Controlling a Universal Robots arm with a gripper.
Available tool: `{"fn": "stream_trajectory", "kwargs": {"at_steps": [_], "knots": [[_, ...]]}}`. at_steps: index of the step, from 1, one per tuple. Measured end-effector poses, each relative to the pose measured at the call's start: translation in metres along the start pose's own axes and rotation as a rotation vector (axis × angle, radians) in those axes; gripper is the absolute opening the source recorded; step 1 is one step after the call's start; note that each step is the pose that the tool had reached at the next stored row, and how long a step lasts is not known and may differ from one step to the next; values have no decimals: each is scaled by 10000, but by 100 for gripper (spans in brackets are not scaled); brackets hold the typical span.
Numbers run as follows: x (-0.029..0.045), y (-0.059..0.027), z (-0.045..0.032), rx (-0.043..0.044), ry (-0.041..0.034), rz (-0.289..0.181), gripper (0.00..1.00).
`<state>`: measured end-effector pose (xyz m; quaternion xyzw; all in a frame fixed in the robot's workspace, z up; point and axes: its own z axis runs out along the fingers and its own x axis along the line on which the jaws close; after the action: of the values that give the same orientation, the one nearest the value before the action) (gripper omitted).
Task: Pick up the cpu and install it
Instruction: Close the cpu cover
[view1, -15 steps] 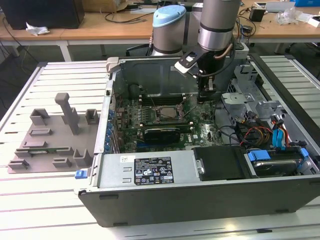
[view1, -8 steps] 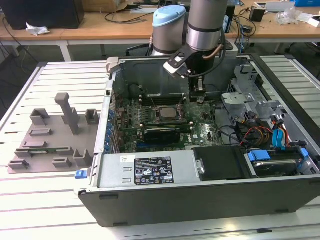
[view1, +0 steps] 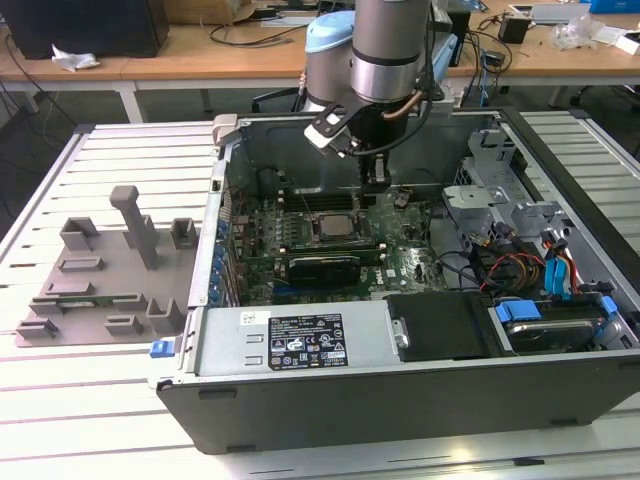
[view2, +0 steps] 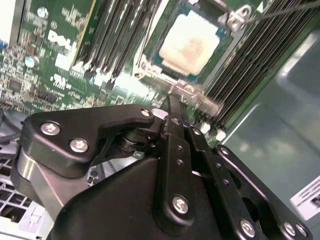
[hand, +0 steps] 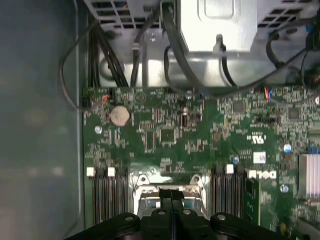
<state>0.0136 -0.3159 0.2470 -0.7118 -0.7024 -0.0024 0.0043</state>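
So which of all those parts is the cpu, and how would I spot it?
Find the open computer case and the green circuit board on its floor. Near the board's middle, close to the robot's tool, sits a metal-framed socket. The cpu is the flat, pale silvery square in it, with rows of long dark slots on either side.

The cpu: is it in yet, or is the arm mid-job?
Looks largely done: the cpu lies in its socket on the motherboard. The gripper is shut, holding nothing, just beside the socket. Whether the cpu is latched down I cannot tell.
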Motion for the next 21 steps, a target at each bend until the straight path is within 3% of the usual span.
{"fn": "stream_trajectory", "kwargs": {"at_steps": [4, 8, 10, 11, 12, 15, 21], "knots": [[-1, -58, 0, 0, 0, 0, 11], [0, -57, 1, 11, 1, -2, 11], [0, -57, 9, 115, -1, -1, 11], [-2, -57, 36, 305, -5, -2, 11], [-5, -57, 52, 367, -8, -3, 11], [-13, -66, 81, 432, -8, -5, 11], [-23, -137, 106, 434, -9, -25, 11]]}}
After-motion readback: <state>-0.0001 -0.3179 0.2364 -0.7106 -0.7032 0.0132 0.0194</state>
